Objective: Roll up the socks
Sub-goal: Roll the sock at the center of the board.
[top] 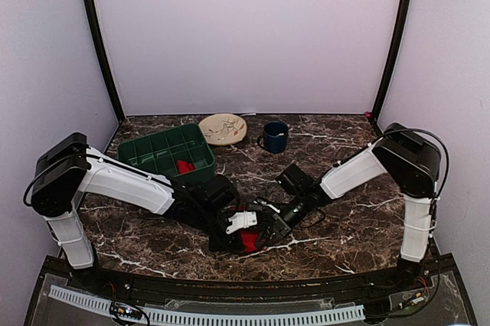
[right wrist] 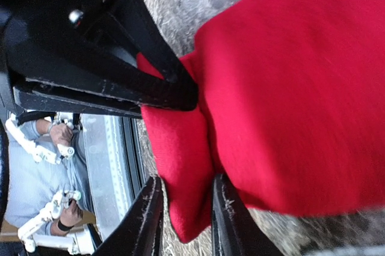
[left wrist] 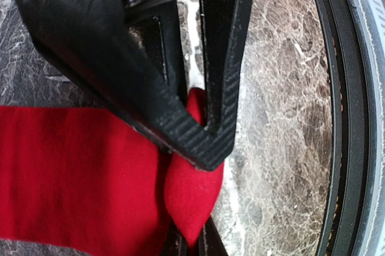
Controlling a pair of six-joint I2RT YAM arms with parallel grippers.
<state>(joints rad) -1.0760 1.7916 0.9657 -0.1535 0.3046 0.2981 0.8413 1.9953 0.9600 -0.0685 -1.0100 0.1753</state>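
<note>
Marble, dark brown with white veins, makes the top of the table [top: 337,246], and both black-and-white arms lean together over it near the front edge. Behind them, to the left, stands a dark green plastic tray [top: 150,151] divided into compartments. In one compartment lies a small bright red bundle [top: 184,166]. It looks to me like one sock already rolled and put away, though it is too small to be sure.

The second bright red fabric sock [top: 249,241] lies on the table between the two grippers, mostly flat, with one end folded up. The left gripper [left wrist: 201,121] has its fingers pressed together on this folded end. The right gripper [top: 269,228] is at the same fold, but whether it pinches or lets go I cannot tell.

I judge about half is done: this sock must be rolled up and perhaps placed in the tray.
</note>
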